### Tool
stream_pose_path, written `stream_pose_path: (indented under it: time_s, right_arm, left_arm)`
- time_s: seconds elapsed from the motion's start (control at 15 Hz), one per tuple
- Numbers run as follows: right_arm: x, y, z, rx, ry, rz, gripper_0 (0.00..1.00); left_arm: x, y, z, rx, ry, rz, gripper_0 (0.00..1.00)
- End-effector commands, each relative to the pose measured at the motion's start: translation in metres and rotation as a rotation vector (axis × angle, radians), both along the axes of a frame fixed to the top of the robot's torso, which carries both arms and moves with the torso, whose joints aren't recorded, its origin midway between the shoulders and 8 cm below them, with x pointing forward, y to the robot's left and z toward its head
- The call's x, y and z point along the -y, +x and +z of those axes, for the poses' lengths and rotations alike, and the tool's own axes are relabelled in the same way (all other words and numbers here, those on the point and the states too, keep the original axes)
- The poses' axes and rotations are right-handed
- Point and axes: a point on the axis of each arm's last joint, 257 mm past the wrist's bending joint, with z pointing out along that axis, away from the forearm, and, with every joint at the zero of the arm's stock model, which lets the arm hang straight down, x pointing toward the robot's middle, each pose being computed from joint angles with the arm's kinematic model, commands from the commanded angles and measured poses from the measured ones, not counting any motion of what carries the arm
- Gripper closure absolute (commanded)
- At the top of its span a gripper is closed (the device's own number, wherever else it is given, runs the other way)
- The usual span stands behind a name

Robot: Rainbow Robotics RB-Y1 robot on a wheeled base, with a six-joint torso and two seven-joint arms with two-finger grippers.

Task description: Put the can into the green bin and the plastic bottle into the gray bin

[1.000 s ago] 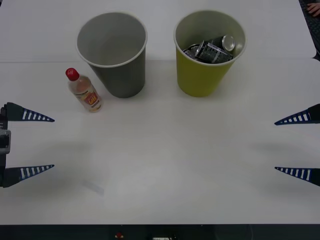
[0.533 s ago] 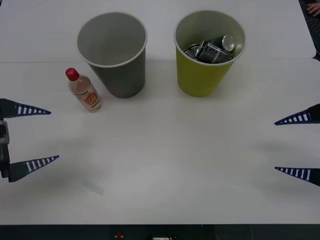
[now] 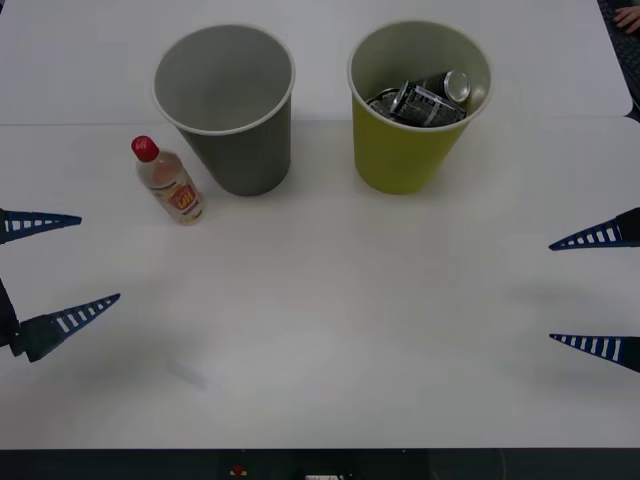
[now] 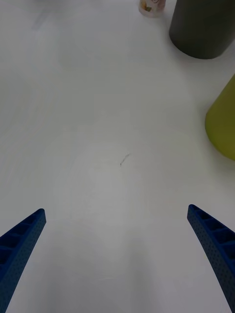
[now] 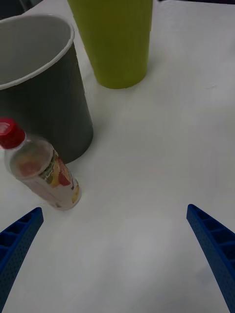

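Note:
The plastic bottle (image 3: 168, 181) (image 5: 40, 171) with its red cap stands upright on the white table, just left of the gray bin (image 3: 226, 108) (image 5: 41, 93). A crushed silver can (image 3: 425, 97) lies inside the green bin (image 3: 415, 105) (image 5: 113, 39), which stands right of the gray one. My left gripper (image 3: 60, 268) (image 5: 115, 259) hovers open at the table's left edge, nearer me than the bottle and clear of it. At the right edge my right gripper (image 3: 595, 291) (image 4: 116, 254) is open too, with nothing between its fingers.
The white table (image 3: 330, 310) spreads bare between the two grippers and in front of the bins. In the right wrist view the gray bin (image 4: 203, 27), part of the green bin (image 4: 224, 122) and the bottle's base (image 4: 152, 7) show far off.
My left gripper has shifted toward the far side of the table and turned, its fingers still wide apart. The right arm, the bottle and both bins have stayed put.

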Motion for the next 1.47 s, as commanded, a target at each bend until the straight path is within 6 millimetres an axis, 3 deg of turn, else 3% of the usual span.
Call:
stream_pose_path:
  time_s: [0.07,0.87,1.47]
  right_arm:
    - [0.0,0.0,0.0,0.0,0.0,0.0,0.0]
    - [0.0,0.0,0.0,0.0,0.0,0.0,0.0]
    - [0.0,0.0,0.0,0.0,0.0,0.0,0.0]
  left_arm:
    - [-0.005,-0.003,-0.005,-0.045,-0.095,0.088,0.0]
    - [-0.052,0.001,-0.032,-0.016,-0.207,0.343,0.0]
    - [-0.063,0.001,-0.051,0.044,-0.382,0.347,0.0]
